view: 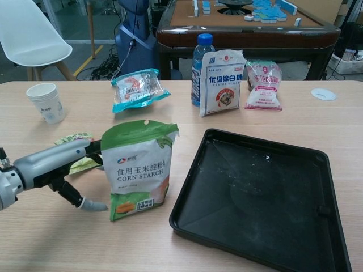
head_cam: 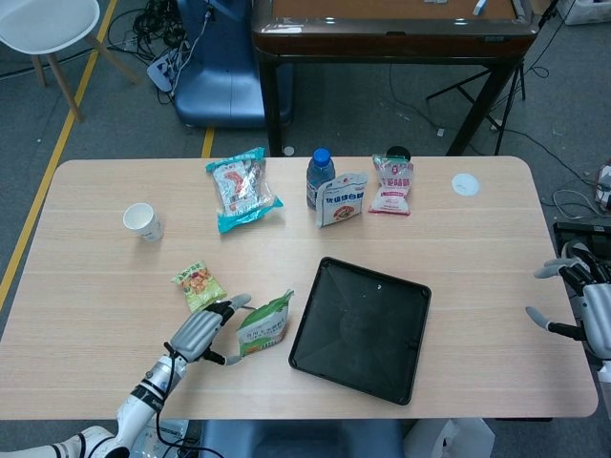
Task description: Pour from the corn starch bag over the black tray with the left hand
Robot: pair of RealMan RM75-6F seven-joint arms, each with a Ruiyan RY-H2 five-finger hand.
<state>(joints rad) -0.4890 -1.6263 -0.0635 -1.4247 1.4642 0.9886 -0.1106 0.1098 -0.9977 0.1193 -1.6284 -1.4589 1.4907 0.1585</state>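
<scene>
Two robot hands show. Your left robot hand point(view: 48, 170) is just to the left of the corn starch bag point(view: 139, 168). Its fingers are spread, with the top ones by the bag's upper left edge and the thumb point(view: 91, 204) down by its bottom corner. It has no hold on the bag yet. The bag stands upright on the tabletop point(head_cam: 95, 267), just left of the black tray point(view: 261, 198). A small green packet point(head_cam: 199, 286) lies behind your left robot hand. Your right robot hand point(head_cam: 584, 310) is far off at the right edge of the tabletop, fingers apart, holding nothing. Farther back stand a cup point(head_cam: 142, 221), a bottle point(view: 202, 68) and more bags.
</scene>
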